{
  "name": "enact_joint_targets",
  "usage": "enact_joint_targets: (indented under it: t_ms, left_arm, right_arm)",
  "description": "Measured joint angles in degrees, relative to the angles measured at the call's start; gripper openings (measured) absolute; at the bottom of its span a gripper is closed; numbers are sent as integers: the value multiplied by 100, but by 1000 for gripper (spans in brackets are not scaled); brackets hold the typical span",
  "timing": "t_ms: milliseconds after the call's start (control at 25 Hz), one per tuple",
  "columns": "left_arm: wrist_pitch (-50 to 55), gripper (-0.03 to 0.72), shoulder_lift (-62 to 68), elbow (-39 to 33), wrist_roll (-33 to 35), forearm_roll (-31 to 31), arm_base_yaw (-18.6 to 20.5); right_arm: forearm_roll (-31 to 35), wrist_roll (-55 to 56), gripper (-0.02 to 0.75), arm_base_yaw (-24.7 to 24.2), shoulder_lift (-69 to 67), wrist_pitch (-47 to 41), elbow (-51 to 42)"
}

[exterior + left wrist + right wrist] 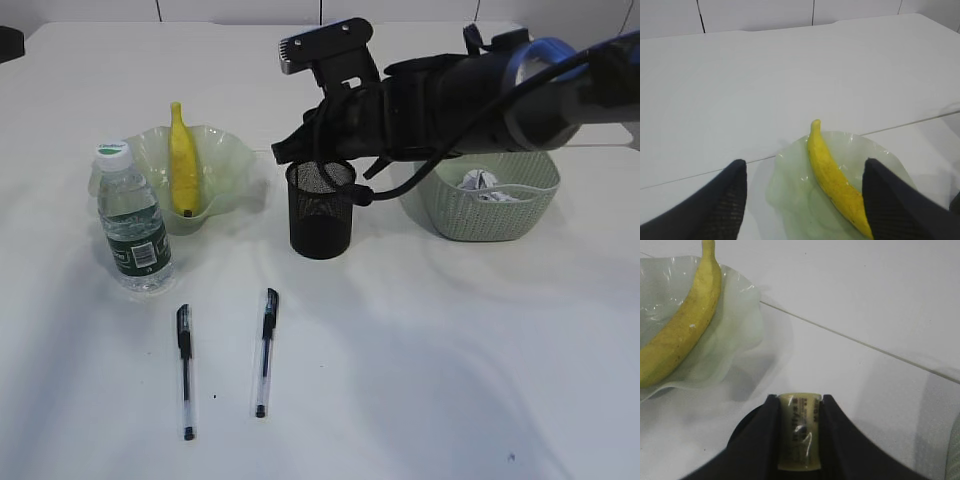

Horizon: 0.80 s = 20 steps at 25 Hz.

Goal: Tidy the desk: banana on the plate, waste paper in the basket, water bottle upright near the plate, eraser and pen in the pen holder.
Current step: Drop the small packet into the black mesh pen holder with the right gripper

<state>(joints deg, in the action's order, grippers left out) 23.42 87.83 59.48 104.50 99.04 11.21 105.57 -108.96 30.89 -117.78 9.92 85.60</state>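
1. Water bottle (131, 219) upright beside plate (232, 160); banana (182, 160) on it.
2. Left gripper (802, 195) spread wide facing the plate.
3. Two pens (185, 370) (266, 351) lying on table.
4. Right gripper (799, 437) clamps eraser (800, 430) over pen holder (321, 210).
5. Waste paper (482, 184) in basket (490, 215).

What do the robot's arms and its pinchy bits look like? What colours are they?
The right arm is mostly black, with a blue ring near the back, a grey section behind that, and black cables looping underneath. A black boxy camera with a silver front sits on top. Both grippers have black jaws with a fine woven texture; the left gripper shows it best.
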Motion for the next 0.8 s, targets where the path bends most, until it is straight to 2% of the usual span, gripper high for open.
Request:
enact_joint_targets:
  t_ms: [800]
  left_arm:
    - [4, 505, 0, 0, -10, 0, 0]
  right_arm:
    - [0, 0, 159, -4, -294, 0, 4]
